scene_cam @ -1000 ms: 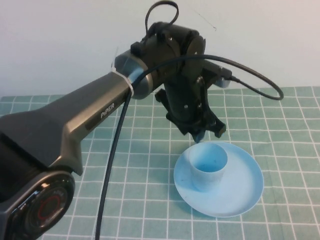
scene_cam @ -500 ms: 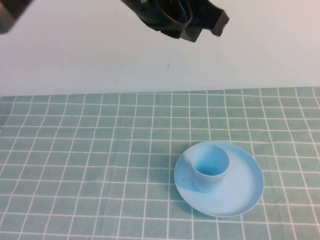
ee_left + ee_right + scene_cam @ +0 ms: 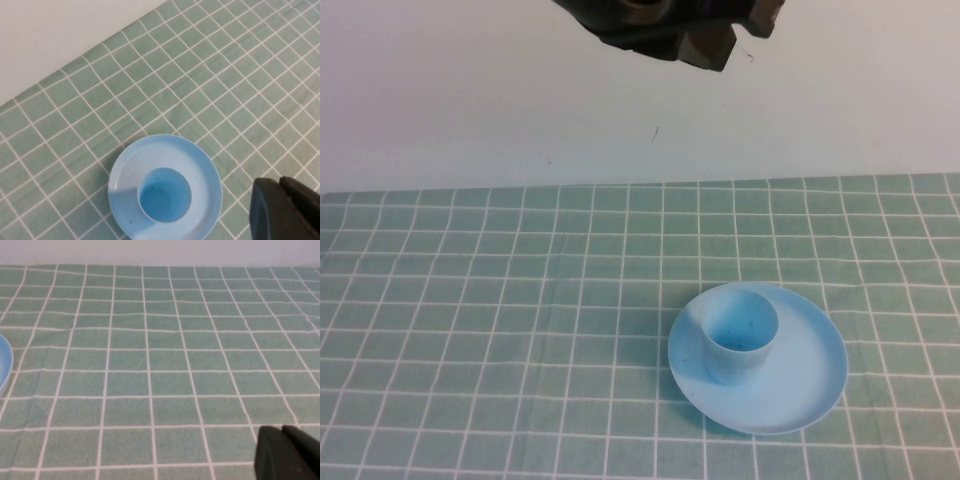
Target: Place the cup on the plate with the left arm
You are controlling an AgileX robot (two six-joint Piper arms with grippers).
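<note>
The light blue cup [image 3: 740, 336] stands upright on the light blue plate [image 3: 810, 375], toward the plate's left side. Both also show in the left wrist view, the cup [image 3: 165, 195] inside the plate [image 3: 205, 170]. My left gripper [image 3: 725, 38] hangs high above the table at the top edge of the high view, well clear of the cup, and holds nothing. In the left wrist view its gripper [image 3: 279, 181] shows shut, off to the side of the plate. My right gripper [image 3: 282, 432] is shut and empty low over the cloth, out of the high view.
A green cloth with a white grid [image 3: 480, 300] covers the table up to a white wall [image 3: 470, 100] at the back. The plate's edge [image 3: 4, 365] shows at the border of the right wrist view.
My left arm has lifted up and away from the cup, leaving the cup on the plate. Only its gripper still shows at the top of the high view.
</note>
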